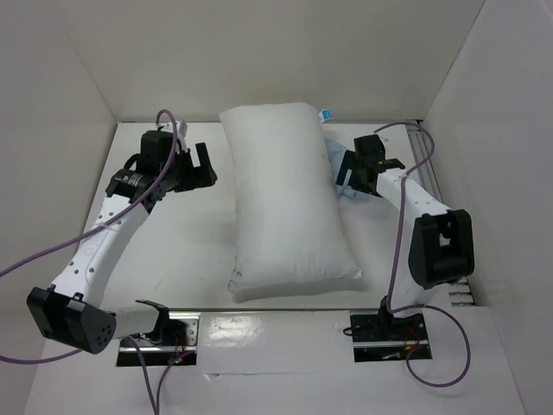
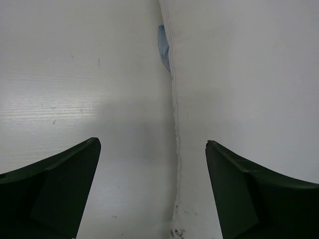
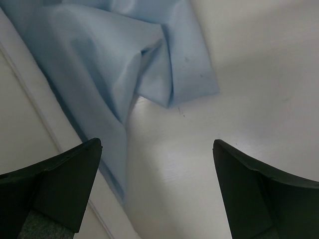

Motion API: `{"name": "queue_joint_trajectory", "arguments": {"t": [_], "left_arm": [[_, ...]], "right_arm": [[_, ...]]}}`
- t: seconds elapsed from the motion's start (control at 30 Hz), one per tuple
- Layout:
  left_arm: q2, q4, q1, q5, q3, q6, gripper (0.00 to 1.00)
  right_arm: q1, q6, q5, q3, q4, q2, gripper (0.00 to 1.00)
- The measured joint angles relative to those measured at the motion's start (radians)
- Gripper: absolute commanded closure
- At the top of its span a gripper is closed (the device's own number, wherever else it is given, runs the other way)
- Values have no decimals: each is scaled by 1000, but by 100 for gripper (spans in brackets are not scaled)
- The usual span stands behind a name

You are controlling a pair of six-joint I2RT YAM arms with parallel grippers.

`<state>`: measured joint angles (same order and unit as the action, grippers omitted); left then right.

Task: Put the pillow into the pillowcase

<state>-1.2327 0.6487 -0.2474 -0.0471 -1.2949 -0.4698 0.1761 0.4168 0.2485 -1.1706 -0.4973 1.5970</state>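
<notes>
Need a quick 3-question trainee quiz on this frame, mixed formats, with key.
1. True or false: the pillow is already inside the pillowcase.
2. Which gripper faces the big loose fold of pillowcase? A: left gripper. B: right gripper.
3. Fill in: both grippers' jaws stand ____.

Key:
1. False. The pillow lies bare on top.
2. B.
3. Open, holding nothing.

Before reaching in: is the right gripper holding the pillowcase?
No, the right gripper is wide open; the pillowcase lies loose ahead of it.
</notes>
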Motion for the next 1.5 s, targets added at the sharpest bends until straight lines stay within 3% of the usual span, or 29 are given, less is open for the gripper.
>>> {"name": "queue_joint_trajectory", "arguments": {"t": [0.63,0.67,0.77,0.8,0.87,1.13,1.33,1.5], "left_arm": [[-90,34,-50,82,-38,-2,0],[-102,35,-51,82,-44,-3,0],[-132,43,-51,82,-57,-5,0],[-140,46,-51,84,-60,-6,0],[-158,51,-51,90,-68,-6,0],[-243,54,-51,100,-77,-39,0],[-259,31,-51,108,-58,-83,0],[-331,2,-60,108,-60,-109,0]], "right_arm": [[-52,-18,-138,-386,39,505,3],[-52,-18,-141,-391,40,518,19],[-53,-20,-152,-395,45,528,48],[-53,-14,-159,-395,48,528,71],[-57,-11,-172,-395,52,528,100],[-74,13,-140,-406,19,462,100],[-75,13,-51,-429,-30,113,100],[-85,8,6,-624,-30,-111,100]]}}
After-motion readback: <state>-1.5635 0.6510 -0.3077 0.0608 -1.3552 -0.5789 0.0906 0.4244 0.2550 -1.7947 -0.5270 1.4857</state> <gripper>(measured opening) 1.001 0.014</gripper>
